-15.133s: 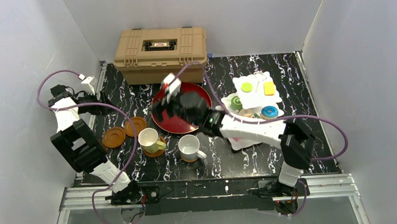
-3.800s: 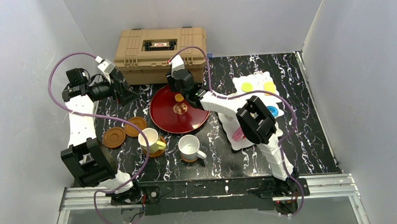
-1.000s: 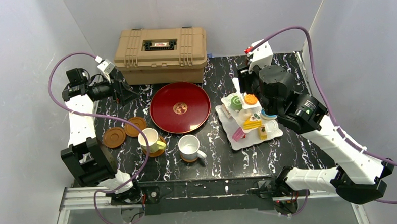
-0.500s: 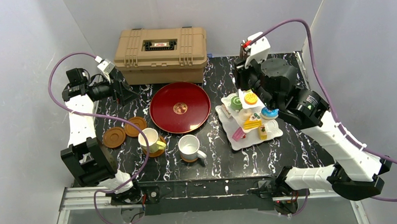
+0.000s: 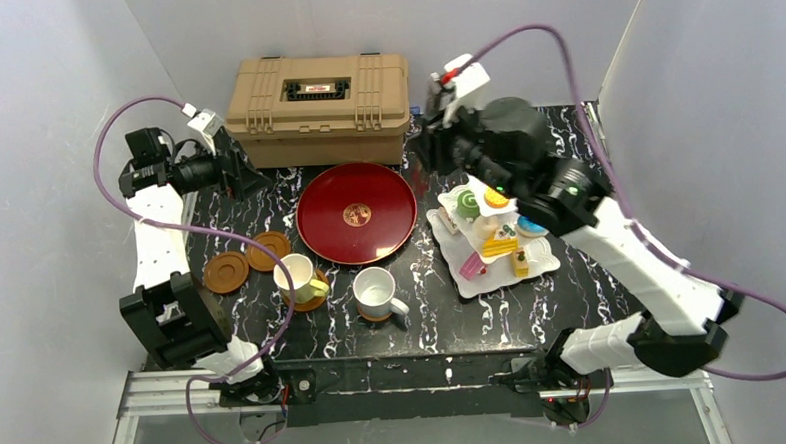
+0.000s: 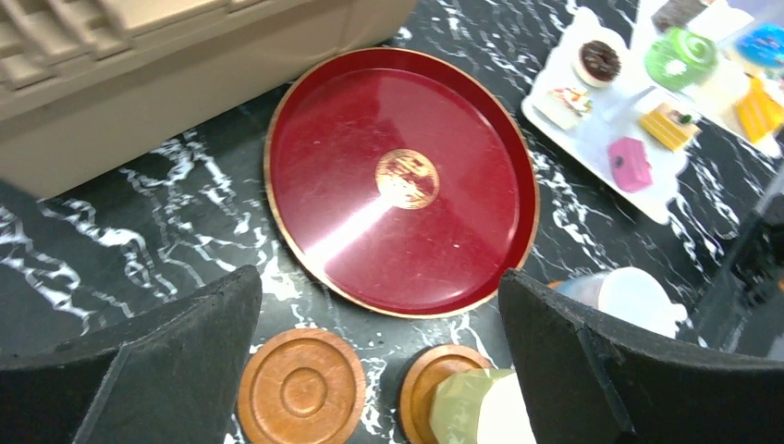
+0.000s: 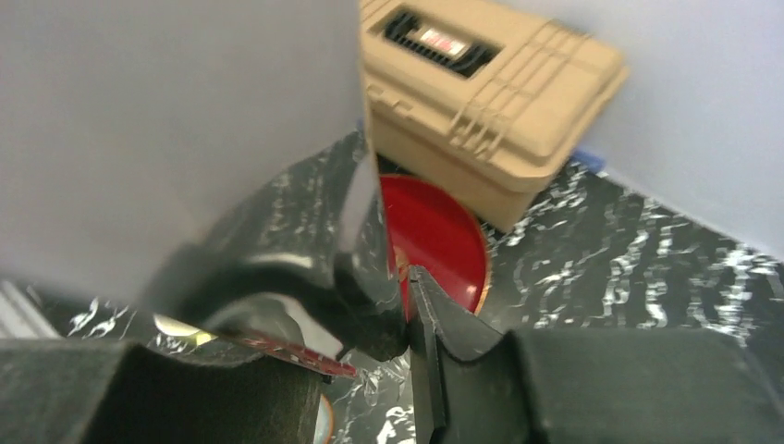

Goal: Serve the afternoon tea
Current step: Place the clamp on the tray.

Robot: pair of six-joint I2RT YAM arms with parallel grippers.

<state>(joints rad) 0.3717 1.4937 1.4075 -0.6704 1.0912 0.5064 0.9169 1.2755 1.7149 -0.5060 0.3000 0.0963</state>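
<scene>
1. The right pincer (image 7: pixel 407 305), top middle, had its fingers close together; I could not tell if it held anything.
2. The left pincer (image 6: pixel 379 277), upper left, was wide open and empty.
3. The right arm (image 5: pixel 631 262) reached over the cake stand (image 5: pixel 450 242) at middle right; a bump might tip it and spill the cakes (image 5: pixel 498 245).
4. Two mugs (image 5: pixel 375 291) sat on saucers (image 5: pixel 312 302) at lower middle.
5. The table (image 5: pixel 443 320) was black with white streaks, with pale walls (image 5: pixel 725 117) around.

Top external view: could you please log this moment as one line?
left gripper: open, empty, left of red tray | right gripper: near tan case, grip unclear | cakes: on stand | white mug, yellow mug: on saucers
</scene>
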